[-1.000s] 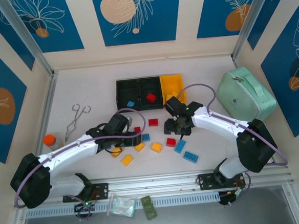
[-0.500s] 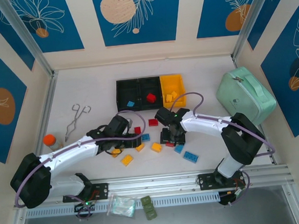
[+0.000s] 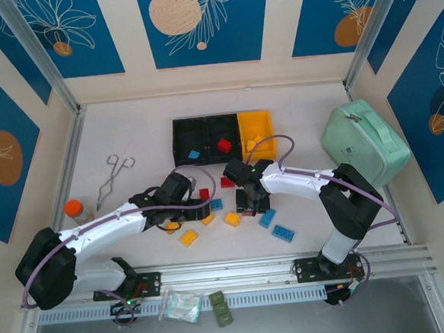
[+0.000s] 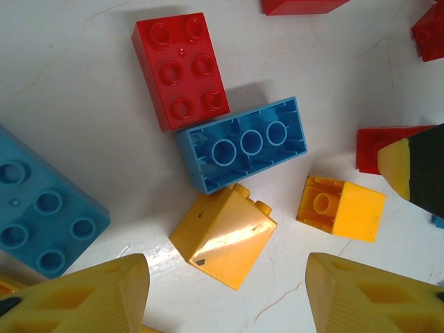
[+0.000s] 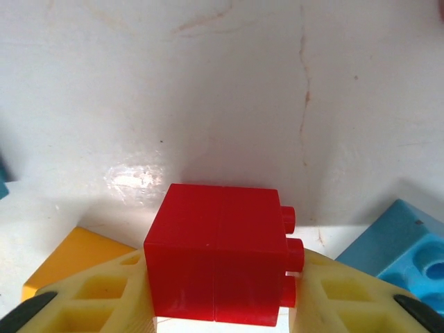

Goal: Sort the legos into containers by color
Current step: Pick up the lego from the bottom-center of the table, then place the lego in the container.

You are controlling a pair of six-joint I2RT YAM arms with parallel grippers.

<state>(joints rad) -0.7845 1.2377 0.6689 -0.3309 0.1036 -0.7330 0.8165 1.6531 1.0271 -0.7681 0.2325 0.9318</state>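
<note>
The right gripper, clamped on the red brick (left gripper hovers, fingers apart), should lift straight, then carry toward the middle black bin at 11 o'clock.

containers: back centre | legos: scattered before them, some inside | case: right | tongs: left

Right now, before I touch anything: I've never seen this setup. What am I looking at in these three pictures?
Two white robot arms are bolted at the near edge of a table. The wide picture looks down from above; the other two come from a camera on each wrist. Red, blue and yellow toy bricks lie loose in front of a row of three bins. The left pincer is open above a yellow brick. The right pincer is closed on a red brick.
</note>
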